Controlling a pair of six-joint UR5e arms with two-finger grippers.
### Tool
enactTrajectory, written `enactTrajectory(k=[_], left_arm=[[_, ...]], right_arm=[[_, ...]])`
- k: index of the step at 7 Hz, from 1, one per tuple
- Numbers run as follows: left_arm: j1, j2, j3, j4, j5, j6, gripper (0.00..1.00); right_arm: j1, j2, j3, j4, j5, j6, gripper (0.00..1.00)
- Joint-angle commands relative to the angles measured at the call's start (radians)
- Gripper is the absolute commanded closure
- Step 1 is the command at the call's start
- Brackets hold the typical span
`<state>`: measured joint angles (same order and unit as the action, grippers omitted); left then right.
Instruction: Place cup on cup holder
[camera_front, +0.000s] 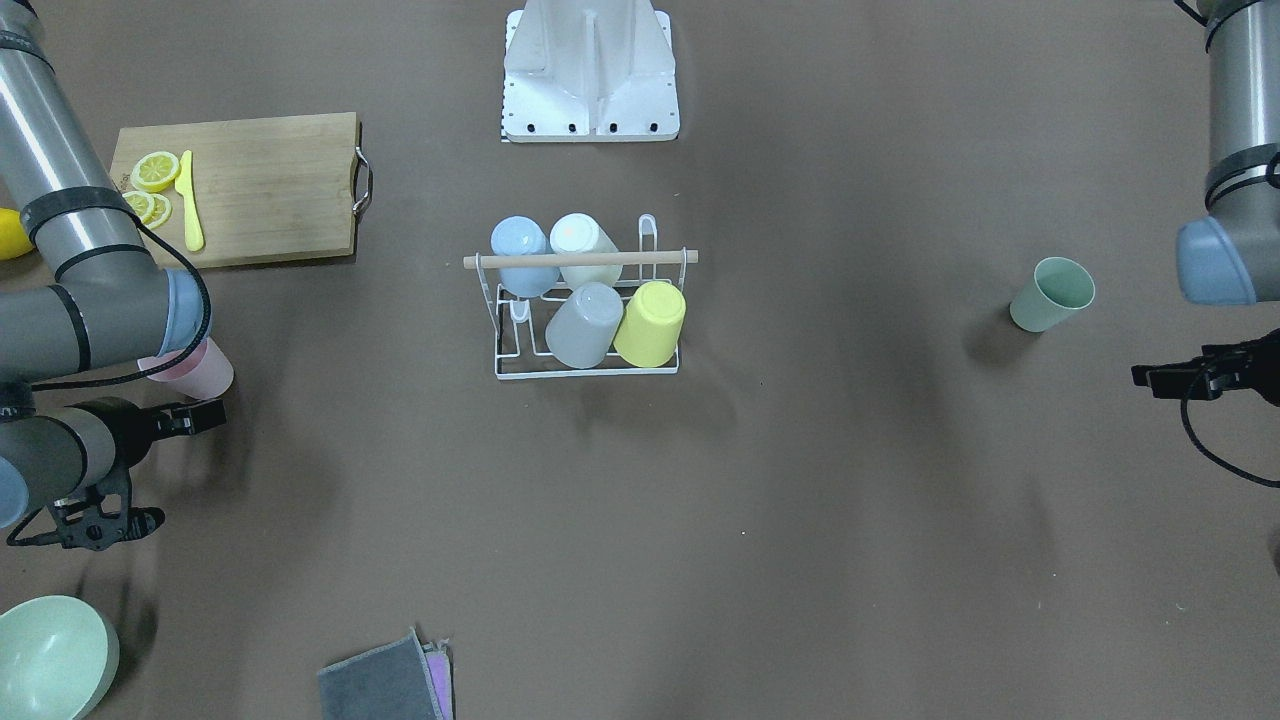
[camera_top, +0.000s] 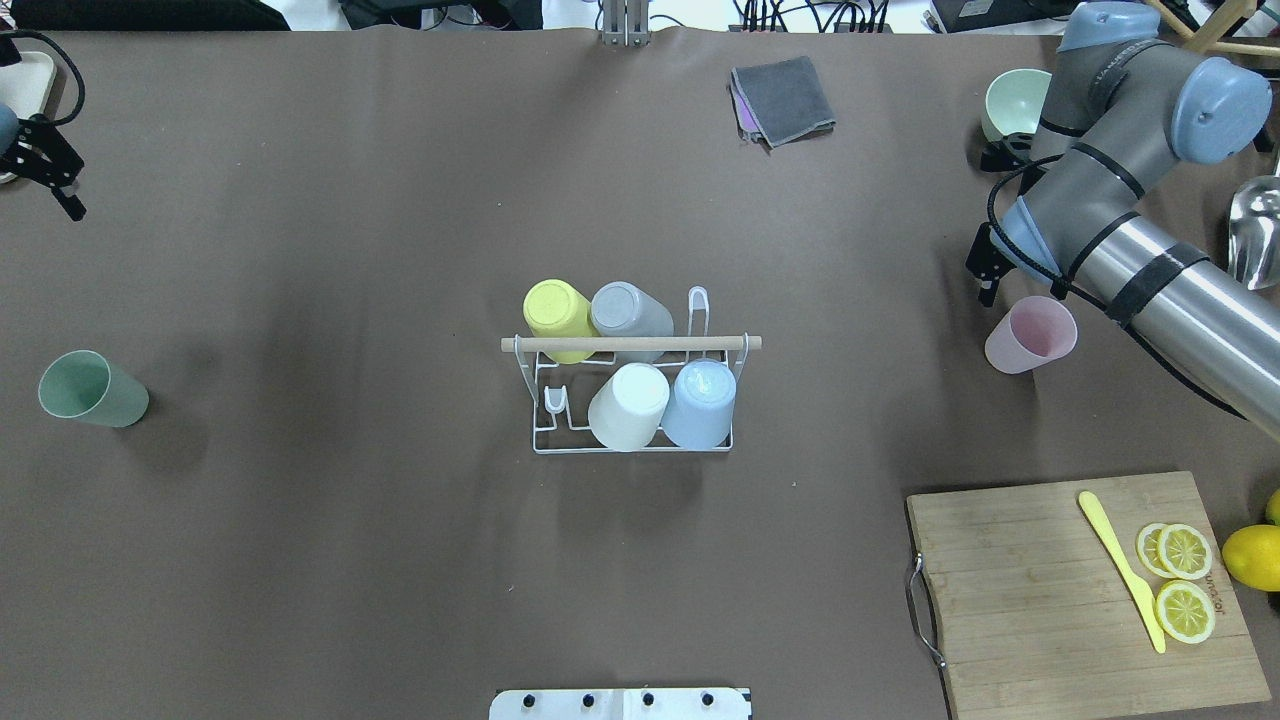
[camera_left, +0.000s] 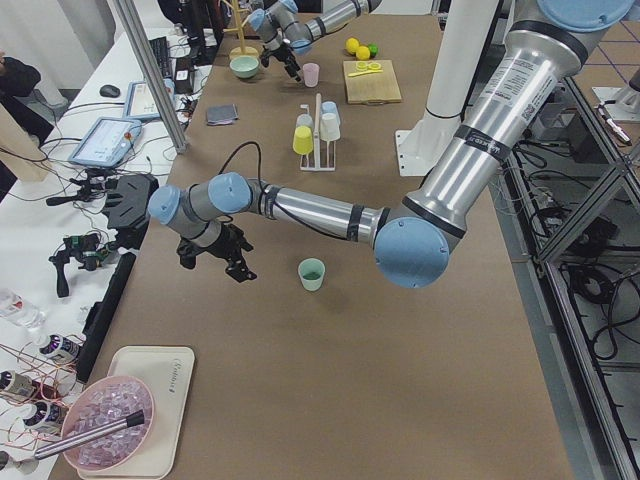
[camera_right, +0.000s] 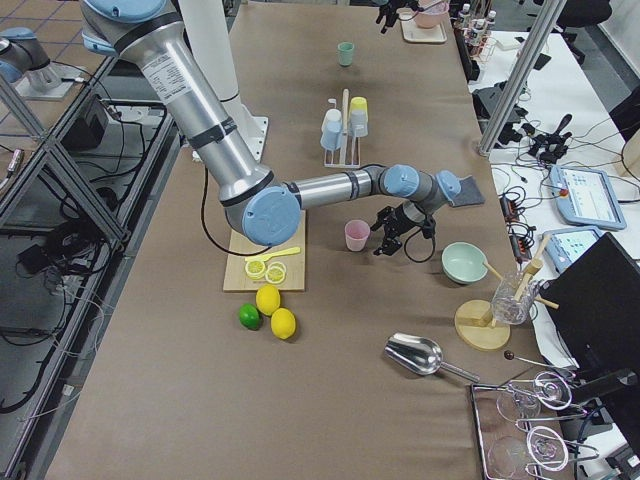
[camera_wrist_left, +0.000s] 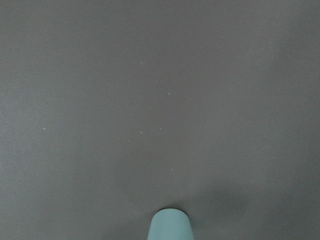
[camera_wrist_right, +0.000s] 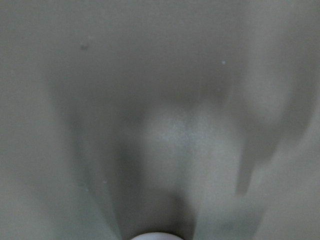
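The white wire cup holder (camera_top: 545, 440) with a wooden rod handle (camera_top: 630, 344) stands mid-table and holds yellow, grey, white and blue cups upside down; it also shows in the front view (camera_front: 510, 370). A green cup (camera_top: 92, 390) stands upright at the robot's left and shows at the bottom edge of the left wrist view (camera_wrist_left: 169, 225). A pink cup (camera_top: 1030, 335) stands upright at the right. My left gripper (camera_top: 45, 170) hangs at the far left edge, well beyond the green cup. My right gripper (camera_top: 985, 268) hovers just beyond the pink cup. Both are open.
A wooden cutting board (camera_top: 1020, 600) with lemon slices and a yellow knife lies at the near right, with whole lemons (camera_top: 1250, 556) beside it. A green bowl (camera_top: 1012, 100) and a folded grey cloth (camera_top: 785, 98) lie at the far side. The white robot base (camera_front: 590, 70) stands in front of the holder.
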<state>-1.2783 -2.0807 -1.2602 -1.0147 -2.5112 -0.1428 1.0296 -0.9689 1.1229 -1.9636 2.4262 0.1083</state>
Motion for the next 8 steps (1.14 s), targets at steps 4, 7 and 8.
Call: enactTrajectory(k=[4,7,8], left_arm=[[0.134,0.079,-0.007,0.004,0.035,0.006,0.02],[0.145,0.094,-0.007,0.002,0.032,0.003,0.02],[0.145,0.094,-0.008,0.002,0.026,0.002,0.02]], right_arm=[[0.004,0.047,-0.051,-0.088,0.057,-0.013,0.01],[-0.009,0.045,-0.054,-0.190,0.056,-0.134,0.01],[-0.017,0.045,-0.061,-0.190,0.057,-0.134,0.01]])
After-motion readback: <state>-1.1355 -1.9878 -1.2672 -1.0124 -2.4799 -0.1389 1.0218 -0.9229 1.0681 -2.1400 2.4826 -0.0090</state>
